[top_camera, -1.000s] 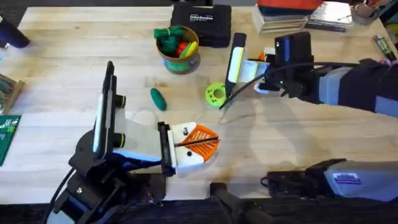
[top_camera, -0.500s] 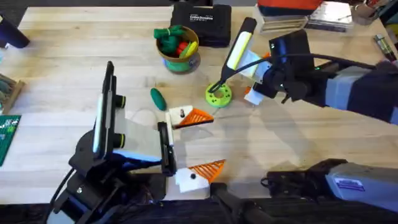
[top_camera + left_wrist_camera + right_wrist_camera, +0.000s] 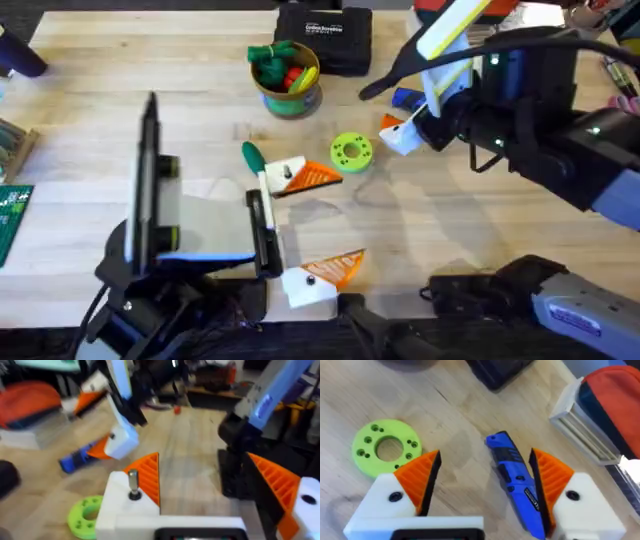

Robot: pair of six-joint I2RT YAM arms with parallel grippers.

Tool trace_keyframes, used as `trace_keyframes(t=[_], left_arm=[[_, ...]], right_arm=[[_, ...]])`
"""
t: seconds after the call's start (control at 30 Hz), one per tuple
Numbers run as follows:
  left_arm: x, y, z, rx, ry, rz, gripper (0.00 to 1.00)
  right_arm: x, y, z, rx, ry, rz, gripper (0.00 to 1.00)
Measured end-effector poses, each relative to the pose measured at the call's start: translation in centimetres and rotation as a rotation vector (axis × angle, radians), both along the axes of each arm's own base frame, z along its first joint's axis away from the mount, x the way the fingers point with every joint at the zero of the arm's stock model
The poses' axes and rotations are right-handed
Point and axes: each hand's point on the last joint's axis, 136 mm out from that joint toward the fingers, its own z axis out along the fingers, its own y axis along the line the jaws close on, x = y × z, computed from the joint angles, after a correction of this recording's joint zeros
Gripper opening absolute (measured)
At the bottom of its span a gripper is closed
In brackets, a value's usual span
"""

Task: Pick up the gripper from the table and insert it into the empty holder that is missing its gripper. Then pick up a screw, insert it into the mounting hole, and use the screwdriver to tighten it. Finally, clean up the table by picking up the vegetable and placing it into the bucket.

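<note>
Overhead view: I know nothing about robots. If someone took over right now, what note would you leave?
Left gripper: fingers open, holding nothing.
Right gripper: fingers open, straddling the blue screwdriver, which lies on the table ungripped.
Done: orange wedge sits in the holder on the left arm; the screw stands in it, head raised.
Left: grasp the screwdriver, tighten the screw, move the dark green vegetable into the bucket.

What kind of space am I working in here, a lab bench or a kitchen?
Most likely a robotics lab workbench: a wooden table with a green circuit board at its edge, a black tool case, and a blue screwdriver lying near the right gripper.
</note>
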Motion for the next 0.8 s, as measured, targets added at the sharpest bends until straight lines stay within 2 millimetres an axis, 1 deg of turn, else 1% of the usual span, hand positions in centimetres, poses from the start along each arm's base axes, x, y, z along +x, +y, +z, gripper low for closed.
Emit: trace_keyframes(t=[0.07,0.13,0.23,0.27,0.3,0.37,0.43,0.5,0.53,0.6,0.67,0.8], left_arm=[[0.7,0.2,0.9,-0.020,-0.029,0.045,0.992],[1.7,0.6,0.5,0.004,0.026,0.115,0.992],[3.5,2.0,0.0,0.064,0.147,0.266,0.993],[4.0,2.7,0.3,0.084,0.177,0.324,0.993],[5.3,4.9,1.6,0.143,0.245,0.486,0.993],[6.3,6.6,2.4,0.186,0.289,0.606,0.993],[7.2,8.4,2.7,0.232,0.349,0.732,0.993],[8.2,10.1,2.3,0.286,0.422,0.855,0.993],[8.7,10.6,2.2,0.301,0.448,0.901,0.993],[9.9,11.4,1.9,0.321,0.487,0.981,0.993],[10.8,12.0,0.9,0.352,0.528,1.045,0.994],[11.9,12.9,-0.2,0.342,0.616,1.139,0.996]], right_arm=[[-0.2,0.2,0.5,0.025,-0.009,0.003,0.994],[-0.3,0.3,0.8,0.040,-0.013,0.005,0.994],[-0.3,0.4,1.0,0.052,-0.014,0.006,0.994],[-0.4,0.4,1.0,0.053,-0.012,0.007,0.994],[-0.4,0.5,1.0,0.059,-0.009,0.010,0.994],[-0.4,0.5,1.0,0.059,-0.009,0.010,0.994],[-0.4,0.5,1.0,0.060,-0.009,0.010,0.994],[-0.4,0.5,1.0,0.059,-0.009,0.010,0.992],[-0.4,0.5,1.0,0.060,-0.009,0.010,0.993],[-0.4,0.5,1.0,0.059,-0.009,0.010,0.993],[-0.4,0.5,1.0,0.059,-0.009,0.010,0.993],[-0.4,0.5,1.0,0.059,-0.009,0.010,0.993]])
